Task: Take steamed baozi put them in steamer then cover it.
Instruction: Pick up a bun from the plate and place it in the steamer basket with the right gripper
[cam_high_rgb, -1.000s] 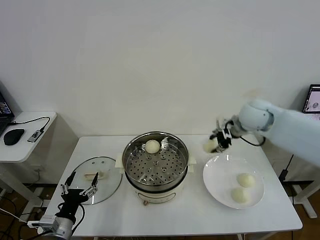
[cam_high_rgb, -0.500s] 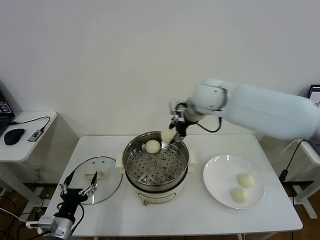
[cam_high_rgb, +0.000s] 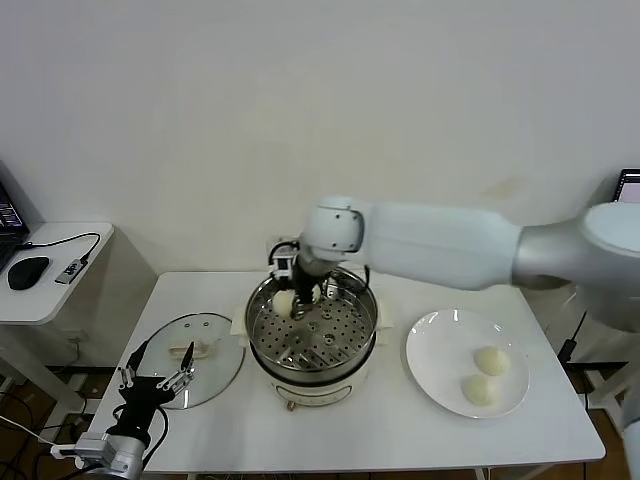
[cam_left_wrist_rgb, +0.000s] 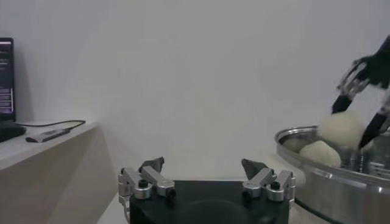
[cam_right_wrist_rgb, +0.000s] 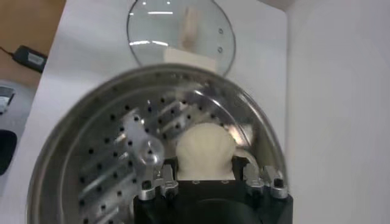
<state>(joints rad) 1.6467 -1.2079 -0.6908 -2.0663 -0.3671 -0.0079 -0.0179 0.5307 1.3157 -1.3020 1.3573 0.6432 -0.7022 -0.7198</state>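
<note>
Your right tool (cam_high_rgb: 291, 297) pinches one baozi (cam_right_wrist_rgb: 205, 151) over the far side of the steamer (cam_high_rgb: 312, 335) (a second bun (cam_left_wrist_rgb: 318, 153) sits in the tray right beside it). Two more buns (cam_high_rgb: 486, 375) wait on the white plate (cam_high_rgb: 432, 364). Your left tool (cam_high_rgb: 158, 381) hangs spread near the cover (cam_high_rgb: 200, 356) on the counter (cam_high_rgb: 400, 430).

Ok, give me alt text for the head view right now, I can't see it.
The right gripper holds a baozi over the steamer tray. Two more sit on the white plate; the glass cover lies left of the steamer, by the open left gripper.
</note>
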